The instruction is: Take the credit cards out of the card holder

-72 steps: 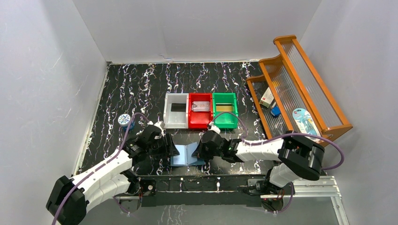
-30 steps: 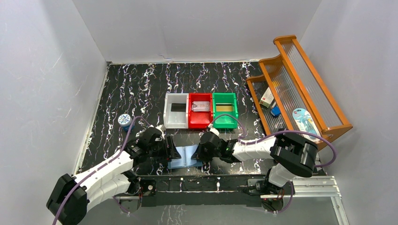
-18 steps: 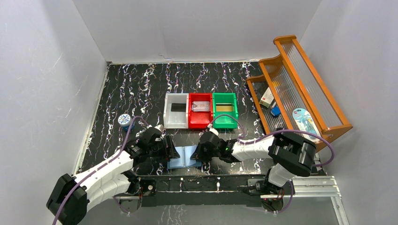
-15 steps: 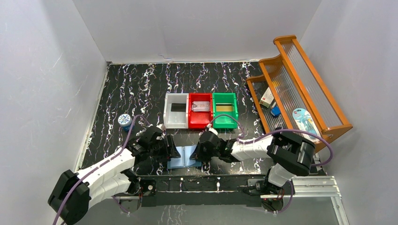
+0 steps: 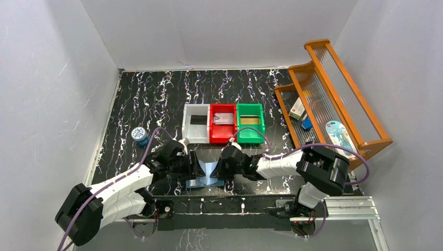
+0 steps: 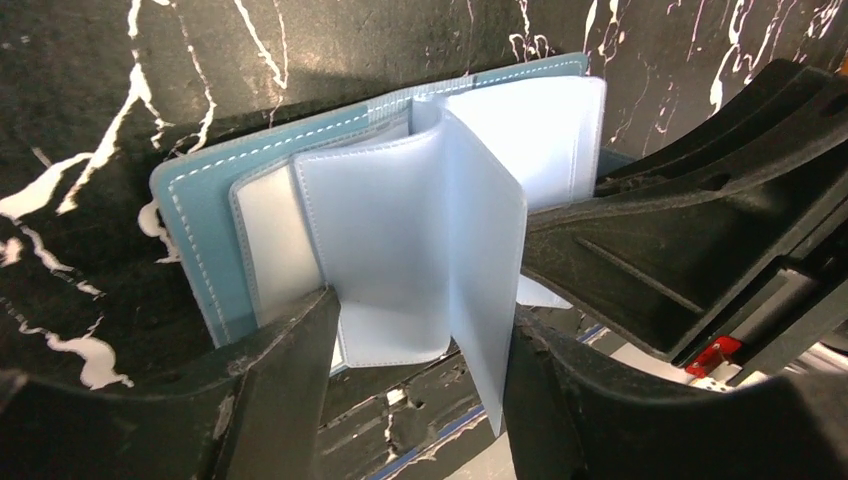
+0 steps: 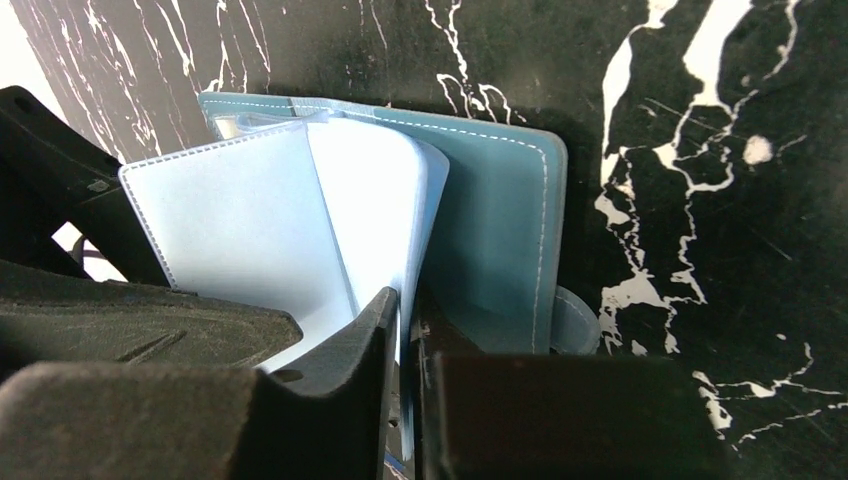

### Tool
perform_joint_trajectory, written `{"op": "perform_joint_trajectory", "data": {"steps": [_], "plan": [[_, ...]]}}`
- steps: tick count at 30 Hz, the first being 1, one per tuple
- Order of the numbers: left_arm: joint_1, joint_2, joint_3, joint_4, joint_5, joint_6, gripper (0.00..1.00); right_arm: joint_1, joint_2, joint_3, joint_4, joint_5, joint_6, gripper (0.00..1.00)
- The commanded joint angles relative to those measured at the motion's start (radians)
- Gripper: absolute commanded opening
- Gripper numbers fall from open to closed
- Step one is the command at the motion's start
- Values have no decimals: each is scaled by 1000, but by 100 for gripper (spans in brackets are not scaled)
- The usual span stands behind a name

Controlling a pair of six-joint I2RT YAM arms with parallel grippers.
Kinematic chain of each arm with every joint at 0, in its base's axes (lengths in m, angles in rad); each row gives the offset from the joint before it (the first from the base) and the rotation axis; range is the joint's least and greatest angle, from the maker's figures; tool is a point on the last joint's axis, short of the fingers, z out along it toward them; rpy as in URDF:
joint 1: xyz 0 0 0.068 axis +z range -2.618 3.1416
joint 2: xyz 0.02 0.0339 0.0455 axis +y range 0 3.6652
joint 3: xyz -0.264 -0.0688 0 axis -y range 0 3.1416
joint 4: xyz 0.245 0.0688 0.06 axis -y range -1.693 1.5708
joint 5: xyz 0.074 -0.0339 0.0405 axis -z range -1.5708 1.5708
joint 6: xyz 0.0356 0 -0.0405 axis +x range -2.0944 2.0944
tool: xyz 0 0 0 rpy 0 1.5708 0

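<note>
The card holder [image 5: 206, 173] lies open by the table's near edge, teal cover down, its pale blue clear pockets [image 6: 390, 230] fanned upward. My left gripper [image 6: 420, 390] is open and straddles two pocket leaves, a finger against each. My right gripper [image 7: 405, 330] is shut on one thin pocket leaf, next to the teal cover [image 7: 490, 230] and its snap tab. The pockets in view look plain pale blue. A black credit card [image 5: 198, 120] lies in the white bin, and a pale grey credit card [image 5: 223, 118] in the red bin.
A white bin [image 5: 194, 135], red bin [image 5: 221, 135] and green bin [image 5: 249, 136] stand side by side behind the grippers; the green one holds a tan card. A round blue tin [image 5: 139, 134] sits left. A wooden rack [image 5: 334, 99] at right holds small items.
The pocket leaves, lying nearly flat before, now stand up between the two grippers. My left gripper has shifted right, closer to the right one, and opened slightly.
</note>
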Motion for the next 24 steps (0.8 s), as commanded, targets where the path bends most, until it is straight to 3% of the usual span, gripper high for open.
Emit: {"op": "perform_joint_trajectory", "data": {"steps": [1,10,14,17,20,24], "plan": [[-5,-65,18,-152,-127,21,58,7,-39,51,-98,54,-50,22],[-5,-222,139,-340,-299,-7,67,8,-185,126,-366,236,-103,45],[-5,-285,167,-375,-361,-36,70,8,-268,134,-424,305,-116,47],[-5,-319,181,-382,-388,-38,72,7,-321,126,-378,301,-181,47],[-5,-330,201,-396,-416,-26,75,8,-338,99,-228,218,-256,49],[-5,-333,240,-435,-472,-11,80,8,-235,109,-102,60,-309,51]]}}
